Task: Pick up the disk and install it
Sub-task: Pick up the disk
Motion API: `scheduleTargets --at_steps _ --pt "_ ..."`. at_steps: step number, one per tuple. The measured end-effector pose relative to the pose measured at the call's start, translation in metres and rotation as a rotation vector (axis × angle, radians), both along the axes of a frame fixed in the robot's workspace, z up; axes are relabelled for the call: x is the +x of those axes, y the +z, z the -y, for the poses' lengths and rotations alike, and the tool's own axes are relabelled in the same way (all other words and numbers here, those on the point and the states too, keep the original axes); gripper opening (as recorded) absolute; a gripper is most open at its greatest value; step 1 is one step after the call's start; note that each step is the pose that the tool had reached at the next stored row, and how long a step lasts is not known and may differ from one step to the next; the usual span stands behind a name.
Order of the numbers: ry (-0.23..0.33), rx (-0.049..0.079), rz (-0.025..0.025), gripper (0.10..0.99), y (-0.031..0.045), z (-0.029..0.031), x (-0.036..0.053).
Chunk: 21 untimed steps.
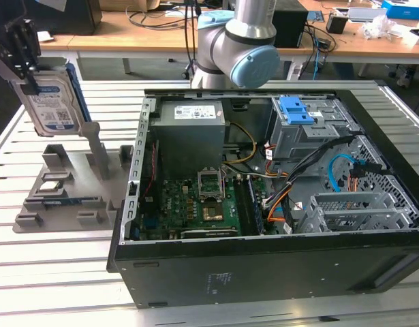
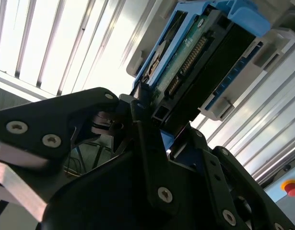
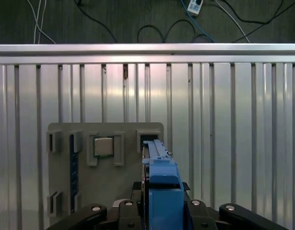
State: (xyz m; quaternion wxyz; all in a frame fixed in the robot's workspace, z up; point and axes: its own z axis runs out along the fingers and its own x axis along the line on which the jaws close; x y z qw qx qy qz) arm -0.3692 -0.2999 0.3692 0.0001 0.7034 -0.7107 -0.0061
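Flat rectangular silver-metal disk (image 1: 52, 102) with white-and-blue label and bright blue plastic side rails: held on edge, label toward the exterior camera, at the exterior view's far left. Clamped in the black two-fingered gripper (image 1: 26, 68), jaws closed tight on its upper part. In the second wrist view, green circuit-board side of the disk (image 2: 195, 52) running away from the gripper (image 2: 159, 117).

Raised above a flat grey plastic fixture plate (image 1: 66, 170) with upright posts and slots; no contact with the posts apparent. In the first wrist view, blue rail of the disk (image 3: 161, 182) over one slot of the fixture plate (image 3: 104, 191). Small square silver chip (image 1: 51, 185) and blue memory stick (image 1: 63, 201) seated in the plate.

Plate flat on a ribbed aluminium table (image 1: 59, 286). Just beside the plate, to the exterior view's right: open black computer case (image 1: 264, 272) on its side. Inside: green motherboard (image 1: 189, 204), grey boxy power supply (image 1: 189, 133), blue plastic latch (image 1: 298, 109) on the metal drive cage. Grey-and-blue robot arm (image 1: 236, 48) behind the case.
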Motion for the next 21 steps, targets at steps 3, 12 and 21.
scheduleTargets --at_steps 3,12,21 --pt "0.000 0.000 -0.0001 0.365 0.0051 -0.0001 0.0000" --pt "0.000 0.000 0.0001 0.365 0.0232 -0.0008 0.0000" --pt "0.000 0.000 0.0001 0.365 0.0381 -0.0012 0.0000"
